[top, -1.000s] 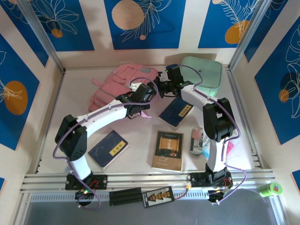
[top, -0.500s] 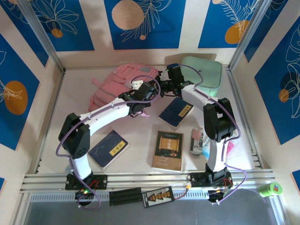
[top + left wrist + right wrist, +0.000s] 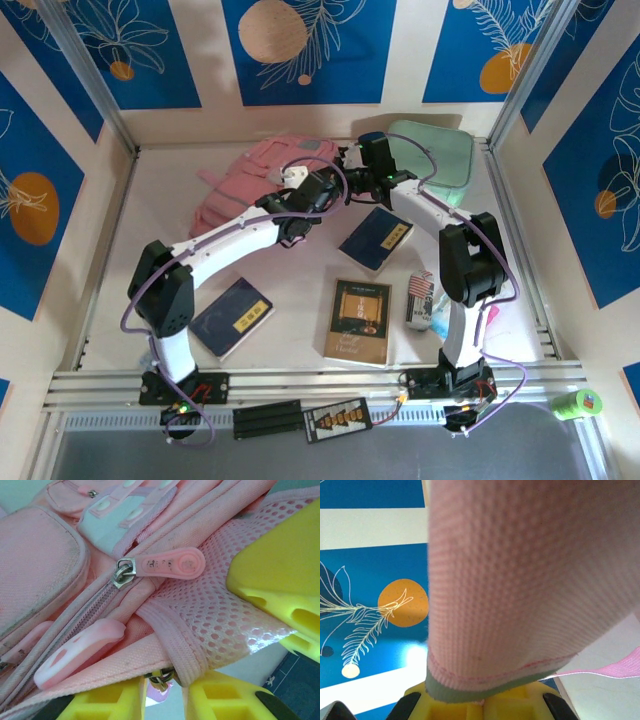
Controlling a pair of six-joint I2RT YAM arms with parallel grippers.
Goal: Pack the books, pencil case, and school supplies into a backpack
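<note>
The backpack (image 3: 255,170) lies at 11 o'clock on the worktop (image 3: 290,270). The right gripper (image 3: 480,697) pinches its mesh strap (image 3: 520,580). The left gripper (image 3: 164,697) seems to be closing on a zipper pull (image 3: 161,676). If the strap slips, the bag may drag along and the zipper may stay closed.

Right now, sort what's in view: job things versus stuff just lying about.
Job: backpack, left navy book, right navy book, brown book, probably the small packets.
Lying about: mint box, green tape roll.
</note>
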